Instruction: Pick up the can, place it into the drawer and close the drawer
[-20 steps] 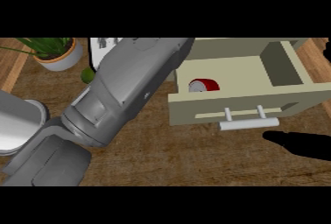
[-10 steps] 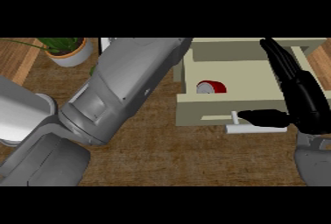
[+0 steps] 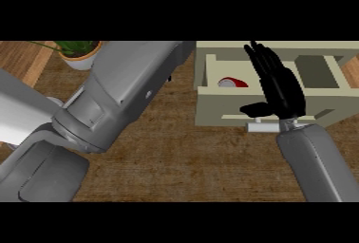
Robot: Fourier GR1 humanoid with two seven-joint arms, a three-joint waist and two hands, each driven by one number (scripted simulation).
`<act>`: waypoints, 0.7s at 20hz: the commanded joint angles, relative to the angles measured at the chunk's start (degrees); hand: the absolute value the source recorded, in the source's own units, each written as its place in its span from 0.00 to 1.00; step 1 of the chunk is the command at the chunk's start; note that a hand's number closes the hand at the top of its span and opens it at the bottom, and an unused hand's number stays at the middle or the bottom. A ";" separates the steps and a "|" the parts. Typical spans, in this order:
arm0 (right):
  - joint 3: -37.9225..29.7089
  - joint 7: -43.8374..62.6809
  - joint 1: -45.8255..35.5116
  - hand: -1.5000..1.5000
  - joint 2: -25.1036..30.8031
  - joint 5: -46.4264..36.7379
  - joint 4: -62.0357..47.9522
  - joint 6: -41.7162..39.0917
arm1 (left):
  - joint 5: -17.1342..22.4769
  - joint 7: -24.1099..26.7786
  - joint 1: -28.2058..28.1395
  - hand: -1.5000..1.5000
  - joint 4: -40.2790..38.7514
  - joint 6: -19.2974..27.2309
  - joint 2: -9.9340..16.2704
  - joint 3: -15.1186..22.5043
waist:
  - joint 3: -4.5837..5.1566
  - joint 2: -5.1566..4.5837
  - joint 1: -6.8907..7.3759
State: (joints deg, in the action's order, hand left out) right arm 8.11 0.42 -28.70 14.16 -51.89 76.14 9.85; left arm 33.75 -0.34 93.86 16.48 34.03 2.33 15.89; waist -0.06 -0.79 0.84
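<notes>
We see the can [image 3: 233, 82] lying inside the open drawer [image 3: 217, 102], in its left compartment, with only a red and white part showing past our right hand. So we judge the first 2 steps done: the can is picked and placed. 1 step is left, closing the drawer, which is pulled out toward us.

Our right hand [image 3: 279, 88] is stretched out flat over the drawer, fingers straight and pointing to the far side, thumb out to the left above the drawer's front. It holds nothing. The pale handle [image 3: 261, 126] shows just near of the thumb, at the wrist.

Our left forearm crosses the left of the view, and its hand is out of sight. A potted plant [image 3: 79, 53] stands far left.

We can read no brand or writing on the can.
</notes>
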 commanded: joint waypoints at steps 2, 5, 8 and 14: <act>-0.47 -0.94 -8.50 0.00 -4.11 -5.18 -15.46 7.64 | -0.41 -1.78 -0.76 0.00 0.95 -3.26 3.97 -0.70 | 0.00 -0.14 1.12; -2.38 -1.86 -10.68 0.00 -4.36 -6.51 -21.28 12.19 | -2.17 -4.07 -1.66 0.00 3.26 -1.82 4.87 0.65 | 0.02 0.46 1.22; -5.04 -2.85 -14.25 0.00 -3.51 -7.93 -28.65 17.83 | -1.81 -3.78 -4.49 0.00 5.85 -2.91 5.98 0.19 | 0.03 0.46 2.27; -7.42 -0.65 -25.15 0.00 -5.50 -10.05 -39.40 22.60 | -2.91 -7.35 -6.42 0.00 8.71 -2.69 8.82 0.56 | 0.04 0.36 2.85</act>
State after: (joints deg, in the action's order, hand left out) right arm 2.48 -1.38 -47.25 8.84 -60.77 43.20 30.54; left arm 31.29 -5.21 88.57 23.31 31.71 8.92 16.36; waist -0.06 -0.51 3.17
